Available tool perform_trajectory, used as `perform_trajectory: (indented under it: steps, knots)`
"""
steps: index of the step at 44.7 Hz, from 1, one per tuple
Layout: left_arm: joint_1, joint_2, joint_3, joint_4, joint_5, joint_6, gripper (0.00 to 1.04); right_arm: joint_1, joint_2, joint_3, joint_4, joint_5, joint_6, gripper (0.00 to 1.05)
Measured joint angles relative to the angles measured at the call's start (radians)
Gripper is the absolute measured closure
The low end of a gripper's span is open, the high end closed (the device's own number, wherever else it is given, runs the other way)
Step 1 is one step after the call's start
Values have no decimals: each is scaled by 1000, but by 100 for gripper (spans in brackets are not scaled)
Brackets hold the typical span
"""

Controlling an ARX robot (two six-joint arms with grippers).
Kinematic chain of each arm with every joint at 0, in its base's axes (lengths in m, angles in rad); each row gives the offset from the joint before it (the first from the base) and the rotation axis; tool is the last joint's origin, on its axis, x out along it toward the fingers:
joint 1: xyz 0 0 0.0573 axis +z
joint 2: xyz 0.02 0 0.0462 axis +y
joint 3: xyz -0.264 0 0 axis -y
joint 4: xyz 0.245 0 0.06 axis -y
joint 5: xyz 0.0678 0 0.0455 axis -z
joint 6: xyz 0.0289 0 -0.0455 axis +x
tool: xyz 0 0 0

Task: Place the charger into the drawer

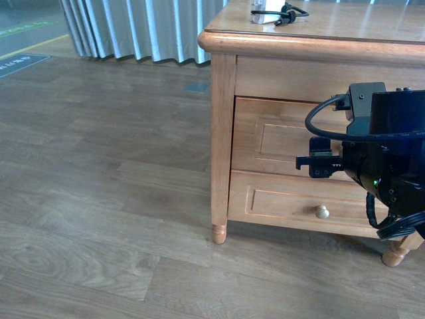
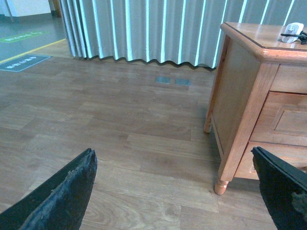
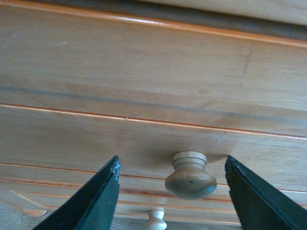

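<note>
Charger (image 1: 265,14): white block with a black cable, lying on top of the cabinet (image 1: 222,133), above the drawer level, nothing touching it
Drawer (image 1: 279,136): the upper one, front flush with the frame, shut
Knob (image 3: 190,175): round and pale, sits between the right fingers, touching neither in the right wrist view
Right end effector (image 3: 172,159): released, jaws spread wide on either side of the knob, close to the drawer front, holding nothing
Left end effector (image 2: 171,152): released, fingers far apart, empty, over the plank floor (image 2: 120,124), well apart from the cabinet
Lower drawer (image 1: 285,199): shut, own knob just beneath the right arm
</note>
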Motion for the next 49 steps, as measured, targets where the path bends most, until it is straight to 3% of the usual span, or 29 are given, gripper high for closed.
perform_trajectory:
  steps: [12, 38, 49]
  knots:
    - [0, 0, 0, 0, 0, 0, 6, -5, 1, 0, 2, 12, -5, 81]
    - [0, 0, 0, 0, 0, 0, 6, -6, 2, -11, 11, 0, -8, 81]
    - [0, 0, 0, 0, 0, 0, 6, -12, -64, -139, 42, -45, -1, 82]
